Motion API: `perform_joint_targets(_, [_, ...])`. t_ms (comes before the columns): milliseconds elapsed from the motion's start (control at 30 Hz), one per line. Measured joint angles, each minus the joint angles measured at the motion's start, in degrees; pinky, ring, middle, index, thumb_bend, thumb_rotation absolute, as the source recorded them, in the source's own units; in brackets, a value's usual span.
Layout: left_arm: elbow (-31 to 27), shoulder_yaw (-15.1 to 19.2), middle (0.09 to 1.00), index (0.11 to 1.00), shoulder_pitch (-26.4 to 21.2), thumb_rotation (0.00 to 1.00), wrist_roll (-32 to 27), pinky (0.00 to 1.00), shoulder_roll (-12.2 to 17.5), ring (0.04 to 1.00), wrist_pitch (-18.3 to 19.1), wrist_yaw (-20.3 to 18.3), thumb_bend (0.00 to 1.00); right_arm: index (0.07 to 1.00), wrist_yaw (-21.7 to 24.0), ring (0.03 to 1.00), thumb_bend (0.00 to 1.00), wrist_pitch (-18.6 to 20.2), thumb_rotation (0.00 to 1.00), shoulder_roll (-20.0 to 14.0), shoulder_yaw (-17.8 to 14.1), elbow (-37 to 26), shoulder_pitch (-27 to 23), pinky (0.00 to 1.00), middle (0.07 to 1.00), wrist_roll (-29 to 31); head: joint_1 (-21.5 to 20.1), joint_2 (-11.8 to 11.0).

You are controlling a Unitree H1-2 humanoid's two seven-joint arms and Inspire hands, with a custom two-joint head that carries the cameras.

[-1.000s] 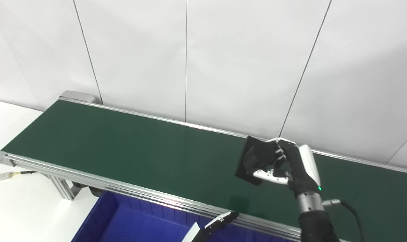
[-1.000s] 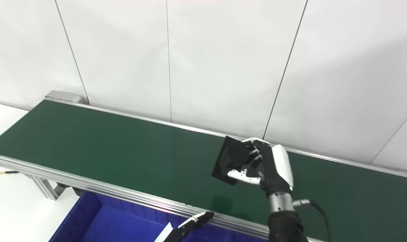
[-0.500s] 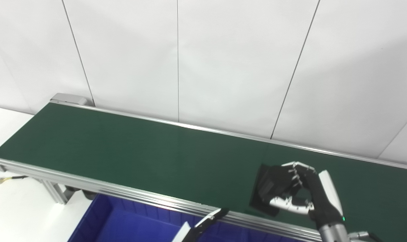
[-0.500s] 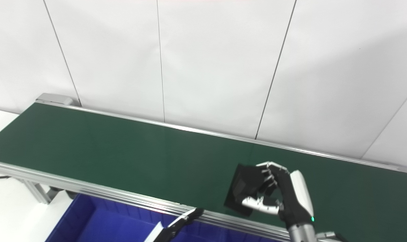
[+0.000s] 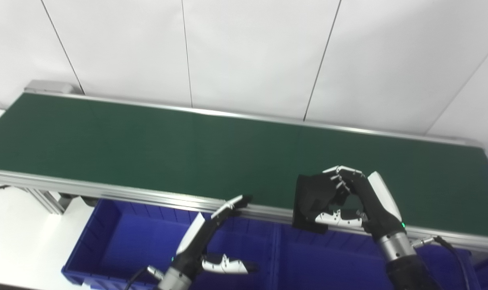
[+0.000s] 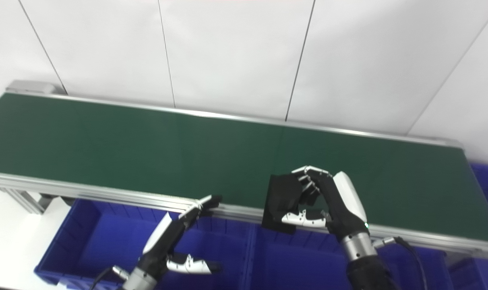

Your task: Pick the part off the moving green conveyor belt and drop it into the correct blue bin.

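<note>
The part [image 5: 311, 197], a black square plate with a round cylinder standing out from it, is pinched in the right hand [image 5: 358, 201], fingers curled over its top edge and thumb under it. It hangs tilted over the near rail of the belt [image 5: 147, 145], its lower edge reaching past the rail above the bins [image 5: 119, 241]. The left hand [image 5: 207, 245] is low over the left bin, fingers straight and thumb apart, holding nothing. White wall panels [image 5: 248, 52] stand behind the belt.

Black part [image 5: 311, 197], dark green conveyor belt [image 5: 147, 149], blue bins [image 5: 119, 237], white wall [image 5: 244, 52].
</note>
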Motion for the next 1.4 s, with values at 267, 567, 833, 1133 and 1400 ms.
perform_joint_targets(267, [-1.22, 2.11, 0.889, 0.882, 0.03, 0.39, -1.05, 0.79, -0.44, 0.859, 0.56, -2.54, 0.90, 0.573, 0.12, 0.367, 0.50, 0.11, 0.00, -0.63, -0.05, -0.02, 2.11, 0.32, 0.499, 0.09, -1.84, 2.99])
perform_joint_targets(567, [-2.89, 2.96, 0.886, 0.879, 0.39, 0.41, -0.94, 0.79, -0.57, 0.862, 1.73, -3.83, 0.90, 0.576, 1.09, 0.363, 0.50, 0.34, 0.00, -2.18, 0.14, 0.12, 4.25, 0.32, 0.497, -1.30, -3.51, 3.25])
perform_joint_targets(833, [-3.18, 3.70, 0.885, 0.879, 0.79, 0.42, -0.92, 0.77, -0.57, 0.855, 2.16, -4.46, 0.91, 0.578, 2.61, 0.370, 0.50, 0.38, 0.00, -3.71, 0.54, 1.03, 5.30, 0.33, 0.498, -1.77, -4.04, 3.34])
perform_joint_targets(1133, [-3.36, 4.37, 0.886, 0.881, 0.84, 0.42, -0.91, 0.76, -0.61, 0.851, 2.30, -4.88, 0.91, 0.569, 6.73, 0.371, 0.50, 1.64, 0.00, -6.26, 4.09, 4.56, 5.08, 0.34, 0.501, -6.94, -4.57, 3.16])
perform_joint_targets(1400, [-3.38, 4.70, 0.883, 0.882, 0.90, 0.43, -0.02, 0.78, -0.60, 0.854, 2.30, -4.91, 0.91, 0.570, 11.45, 0.377, 0.50, 3.53, 0.00, -9.27, 9.76, 7.76, 2.51, 0.38, 0.492, -14.68, -5.27, 3.08])
